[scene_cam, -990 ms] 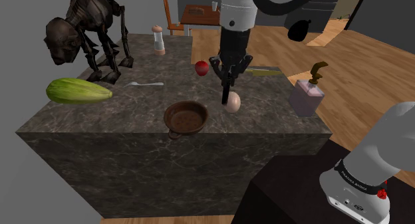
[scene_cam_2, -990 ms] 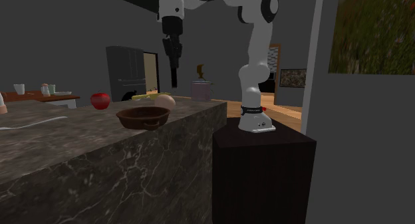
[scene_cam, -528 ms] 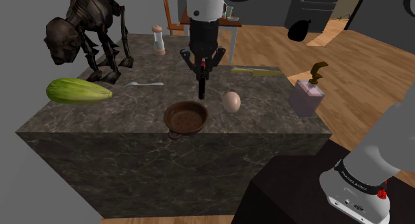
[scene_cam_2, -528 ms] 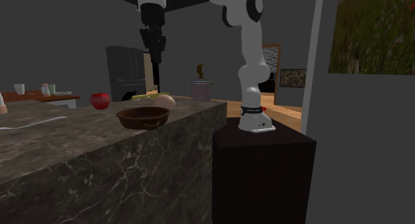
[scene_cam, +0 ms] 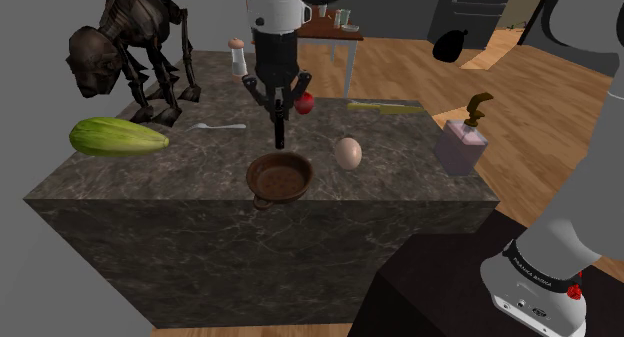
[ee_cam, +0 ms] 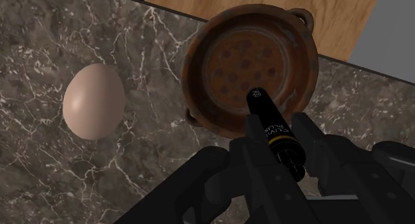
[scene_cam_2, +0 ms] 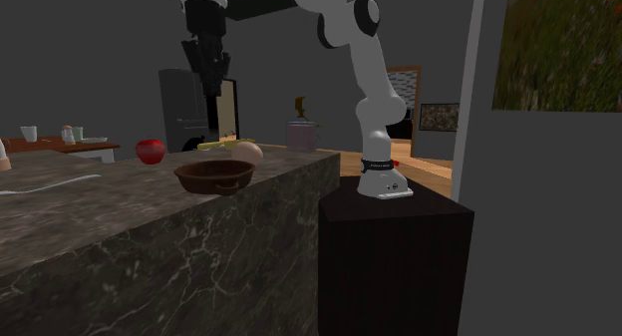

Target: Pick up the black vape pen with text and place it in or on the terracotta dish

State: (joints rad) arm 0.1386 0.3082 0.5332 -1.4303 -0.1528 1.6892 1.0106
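Jaws clamped on pen (ee_cam: 273, 128), held clear of worktop (ee_cam: 40, 50); long axis runs straight out from jaws, tip down. Dish (ee_cam: 229, 63) directly beyond tip, not touching. Likely next: lower, release.

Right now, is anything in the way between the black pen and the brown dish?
No, nothing visible. The claw holds the pen in open air above the dish, which is empty. The egg sits off to one side.
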